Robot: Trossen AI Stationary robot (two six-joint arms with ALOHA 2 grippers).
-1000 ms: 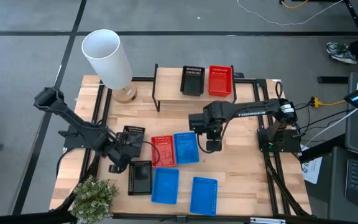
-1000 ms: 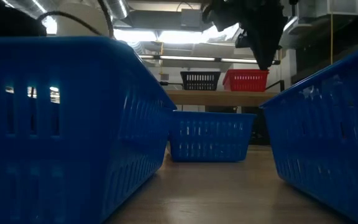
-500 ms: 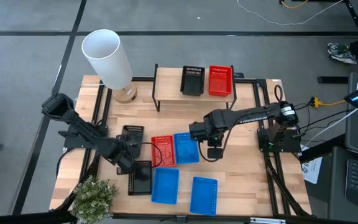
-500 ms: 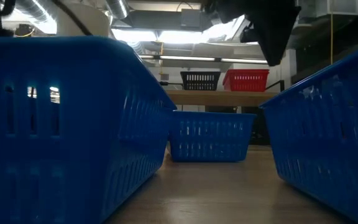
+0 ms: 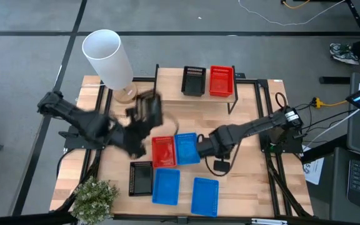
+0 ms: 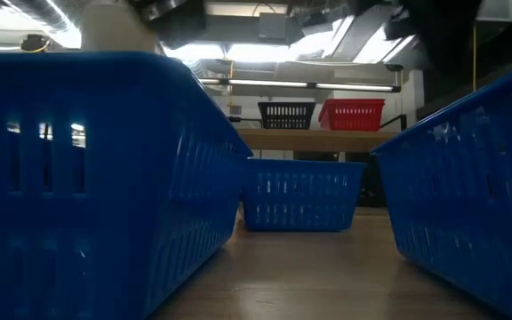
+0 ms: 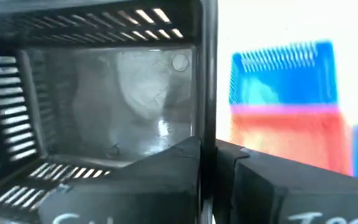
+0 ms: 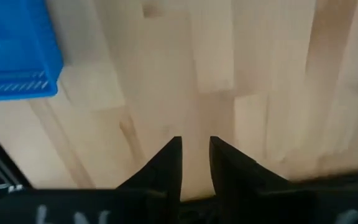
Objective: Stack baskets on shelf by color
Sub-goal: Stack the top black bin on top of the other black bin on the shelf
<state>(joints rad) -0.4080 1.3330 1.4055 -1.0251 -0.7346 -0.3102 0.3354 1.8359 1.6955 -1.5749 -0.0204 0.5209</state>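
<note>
1. The left gripper (image 5: 141, 122) is over the table's left half, its two dark fingers (image 7: 185, 163) clamped shut on one side wall of a black perforated plastic basket (image 5: 146, 107). In the left wrist view that thin wall runs straight between the fingers, with the basket's open inside lying to one side of them. In the high view the basket is blurred; its long axis seems to run roughly front to back, but I cannot tell which way it is tilted.
2. A second black mesh basket (image 5: 140, 177) lies flat near the table's front edge, long axis front to back, touching a blue mesh basket (image 5: 165, 185) on its right.
3. A red mesh basket (image 5: 163, 151) and a blue basket beside it (image 5: 187, 149) sit side by side mid-table, both lengthwise front to back.
4. On the low wood-topped shelf with thin black legs (image 5: 167, 82) at the back stand a black basket (image 5: 193, 81) and a red basket (image 5: 221, 81), just beside each other.
5. A third blue basket (image 5: 205, 195) lies at the front, slightly skewed.
6. The right gripper (image 5: 200, 147) hangs beside the mid-table blue basket, its fingers (image 8: 166, 163) a narrow gap apart over bare wood, gripping nothing.
</note>
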